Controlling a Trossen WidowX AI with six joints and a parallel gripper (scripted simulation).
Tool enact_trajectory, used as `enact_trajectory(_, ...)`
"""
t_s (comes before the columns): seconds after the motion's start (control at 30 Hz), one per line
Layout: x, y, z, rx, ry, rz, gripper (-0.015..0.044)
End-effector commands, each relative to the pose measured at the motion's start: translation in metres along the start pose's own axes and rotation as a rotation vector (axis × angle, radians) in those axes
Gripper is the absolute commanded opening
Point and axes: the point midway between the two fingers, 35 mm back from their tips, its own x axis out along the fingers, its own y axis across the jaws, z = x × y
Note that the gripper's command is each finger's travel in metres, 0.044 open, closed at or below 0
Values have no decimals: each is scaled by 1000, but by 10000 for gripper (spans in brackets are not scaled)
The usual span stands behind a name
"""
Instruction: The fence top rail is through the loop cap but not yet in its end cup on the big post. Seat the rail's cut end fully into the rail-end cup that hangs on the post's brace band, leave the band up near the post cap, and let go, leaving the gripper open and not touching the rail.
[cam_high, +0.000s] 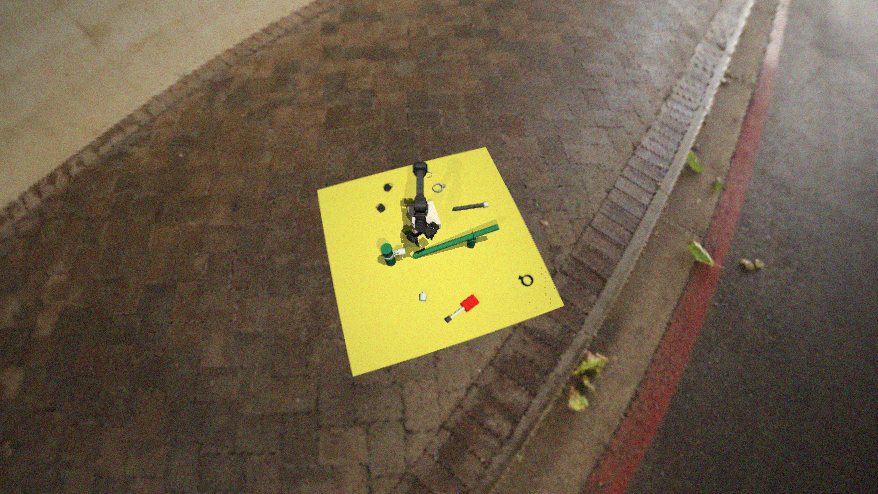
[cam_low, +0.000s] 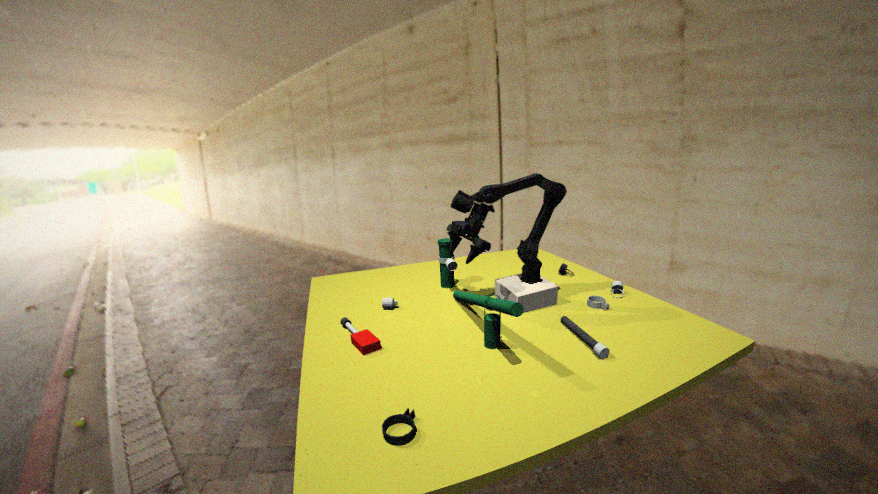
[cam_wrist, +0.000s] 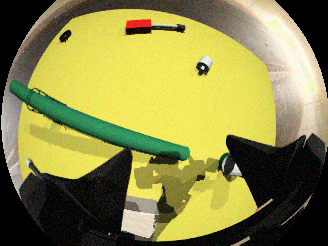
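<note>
The green rail runs through the thin loop cap on the short green post. Its cut end is free, short of the white end cup and lower than it. The cup is on the big green post, its mouth facing roughly towards the rail. The band sits somewhat above mid-height, with a gap below the post cap. My gripper is open and empty, above and beside the cup and cut end. One finger partly hides the cup in the wrist view.
A white-grey block carries the arm. A red-handled tool, a small white cup, a black ring clamp and a dark rod lie on the yellow mat.
</note>
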Motion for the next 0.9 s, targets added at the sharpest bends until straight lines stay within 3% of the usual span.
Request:
enact_trajectory(0.0,-37,25,15,434,-36,-17,440)
enact_trajectory(0.5,-34,26,15,383,-20,-12,440)
enact_trajectory(0.6,-24,30,15,192,40,14,440)
enact_trajectory(0.87,16,50,10,-641,233,232,440)
